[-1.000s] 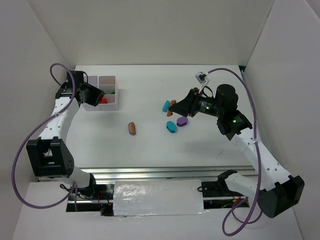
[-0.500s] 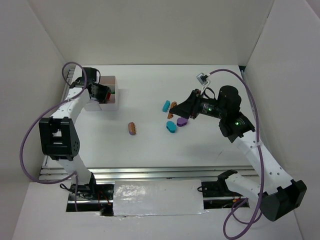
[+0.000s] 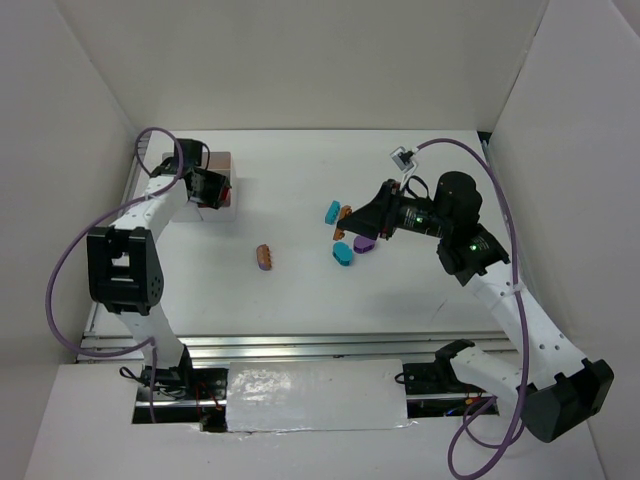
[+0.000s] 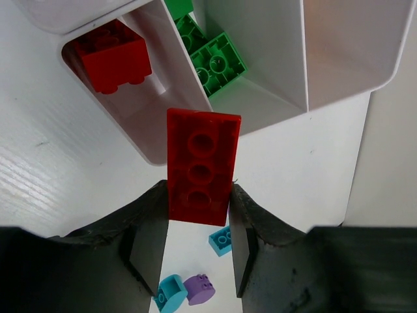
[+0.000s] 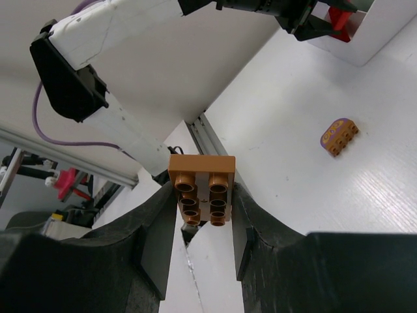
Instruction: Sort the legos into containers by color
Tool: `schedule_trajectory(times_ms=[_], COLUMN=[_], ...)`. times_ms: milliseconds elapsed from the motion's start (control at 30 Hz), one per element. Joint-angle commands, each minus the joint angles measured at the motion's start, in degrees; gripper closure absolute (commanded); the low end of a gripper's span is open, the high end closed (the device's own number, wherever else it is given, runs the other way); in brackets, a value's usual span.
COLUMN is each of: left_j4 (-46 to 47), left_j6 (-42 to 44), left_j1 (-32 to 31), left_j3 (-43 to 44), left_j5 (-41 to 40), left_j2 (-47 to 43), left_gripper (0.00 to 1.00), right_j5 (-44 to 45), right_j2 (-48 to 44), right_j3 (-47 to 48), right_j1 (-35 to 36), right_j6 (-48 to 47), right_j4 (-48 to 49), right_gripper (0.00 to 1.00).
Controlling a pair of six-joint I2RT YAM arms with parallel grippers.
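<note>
My left gripper [image 4: 199, 195] is shut on a red lego [image 4: 202, 163] and holds it just above the right rim of the white divided tray [image 4: 287, 78]. One compartment holds a red brick [image 4: 114, 55], the one beside it holds green bricks [image 4: 215, 59]. In the top view the left gripper [image 3: 213, 190] hides most of the tray [image 3: 228, 160]. My right gripper [image 5: 204, 199] is shut on a brown lego [image 5: 203, 186], above the loose pieces at mid-table [image 3: 349, 222]. Loose legos: teal [image 3: 332, 211], teal [image 3: 343, 253], purple [image 3: 364, 243], and a brown-and-purple one [image 3: 264, 257].
White walls enclose the table on the left, back and right. The tray stands at the far left near the left wall. A metal rail [image 3: 300, 345] runs along the table's near edge.
My left gripper has moved slightly right and down with the red lego, still over the tray. My right gripper has barely moved with the brown lego.
</note>
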Motion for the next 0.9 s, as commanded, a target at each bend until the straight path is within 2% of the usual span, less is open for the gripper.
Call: schedule_trajectory(times_ms=[0, 167, 200, 300, 633, 733, 767, 833, 867], left_j4=[1.9, 2.6, 1.8, 0.9, 1.1, 1.7, 1.4, -0.2, -0.4], left_j6=[-1.2, -0.1, 0.1, -0.2, 0.7, 4.8, 9.3, 14.8, 20.4], left_j1=[-0.1, 0.4, 0.4, 0.4, 1.3, 1.1, 0.9, -0.5, -0.9], left_j3=[-0.8, -0.1, 0.9, 0.8, -0.5, 2.5, 4.0, 7.5, 10.7], left_j5=[-0.4, -0.2, -0.4, -1.1, -2.9, -4.4, -4.3, -3.3, -2.2], left_j2=[0.2, 1.3, 1.8, 1.5, -1.5, -4.0, -4.3, -4.5, -4.9], left_gripper=[0.48, 0.44, 0.39, 0.33, 0.31, 0.31, 0.29, 0.19, 0.13], right_j5=[-1.3, -1.5, -1.8, -2.3, -2.1, -1.5, -1.4, -0.5, -0.2], right_j2=[-1.0, -1.0, -1.0, -0.8, -0.5, -0.3, -0.1, 0.4, 0.4], right_j3=[0.1, -0.1, -0.1, -0.6, -0.5, -0.4, -0.2, 0.3, 0.5], right_j1=[0.5, 0.6, 0.5, 0.6, 0.6, 0.6, 0.6, 0.7, 0.7], right_j6=[0.3, 0.3, 0.5, 0.9, 0.9, 0.8, 0.9, 1.0, 1.3], right_j4=[3.2, 3.3, 3.9, 4.3, 4.0, 3.5, 3.3, 2.6, 2.5], right_gripper=[1.0, 1.0, 1.0, 1.0, 1.0, 1.0, 1.0, 1.0, 1.0])
